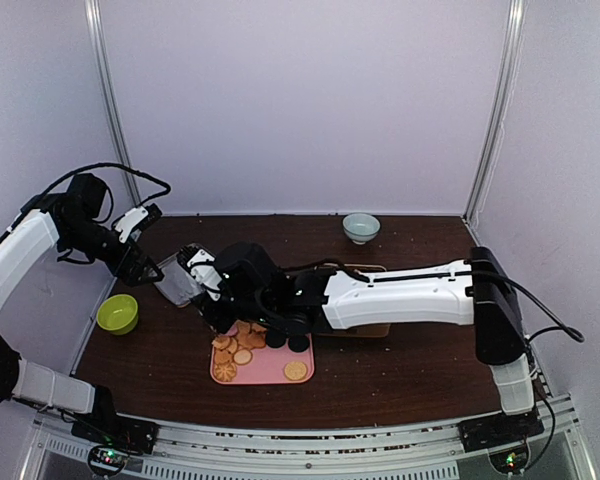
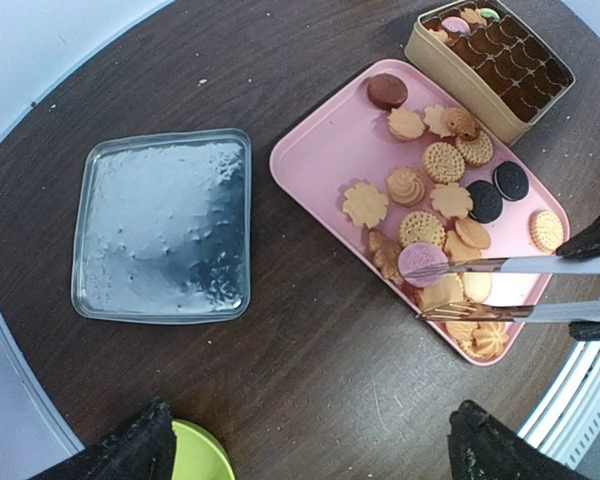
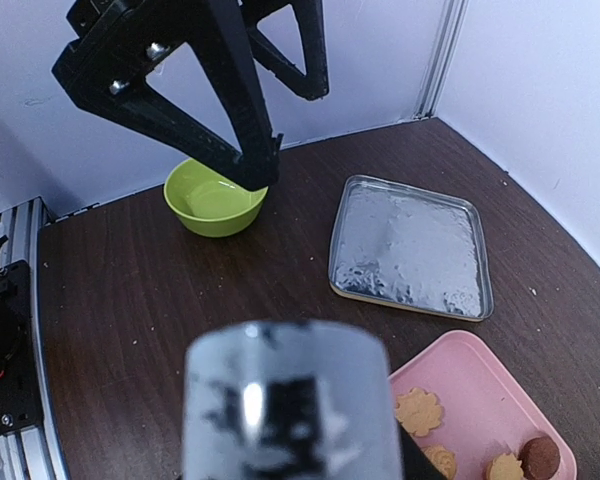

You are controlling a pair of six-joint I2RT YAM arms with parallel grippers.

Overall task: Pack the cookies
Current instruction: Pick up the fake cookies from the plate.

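Observation:
Cookies (image 2: pixel 420 187) lie scattered on a pink tray (image 2: pixel 325 150): tan round and flower-shaped ones, two black, one pink, one dark red. The same cookies (image 1: pixel 242 352) show in the top view. A gold tin (image 2: pixel 462 77) behind the tray holds a few cookies in dark paper cups. My right gripper (image 1: pixel 218 300) is shut on metal tongs (image 2: pixel 500 266). The tongs' tips lie over the pink cookie (image 2: pixel 420 258) and tan ones at the tray's near end. My left gripper (image 2: pixel 310 440) hangs open above bare table, beside the tray, holding nothing.
A silver tin lid (image 2: pixel 165 225) lies flat left of the tray. A green bowl (image 1: pixel 118 313) sits near the left table edge, just under my left gripper's finger. A pale blue bowl (image 1: pixel 361 227) stands at the back. White walls enclose the table.

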